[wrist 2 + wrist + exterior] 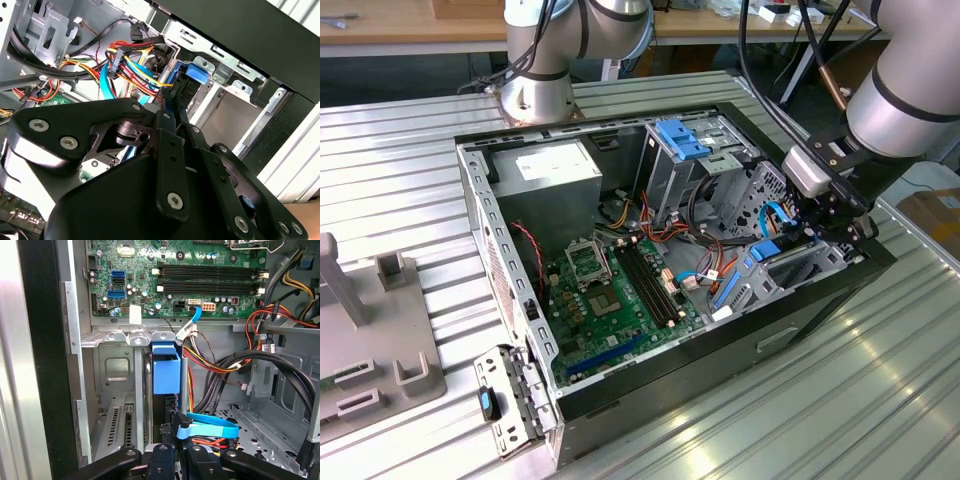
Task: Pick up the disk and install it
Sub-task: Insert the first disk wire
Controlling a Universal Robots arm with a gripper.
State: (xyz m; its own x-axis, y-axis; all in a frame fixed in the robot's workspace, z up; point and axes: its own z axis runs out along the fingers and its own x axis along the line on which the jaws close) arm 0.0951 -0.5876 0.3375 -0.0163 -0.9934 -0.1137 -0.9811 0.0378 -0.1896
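Exterior view: gripper (832, 222) at 3 o'clock end of PC case (500, 250), closed against end of disk (782, 247), which sits edge-up, long axis running into drive cage (800, 268) directly below fingers.

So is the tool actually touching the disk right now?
Touching. In the second wrist view the tool has its two fingers closed together, tips at the end of the blue-railed disk, with no gap showing.

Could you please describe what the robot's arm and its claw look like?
The arm has rounded silver-grey segments with a black band at a joint and black cables alongside. The claw is matt black, built of flat linkage bars joined by silver screw heads.
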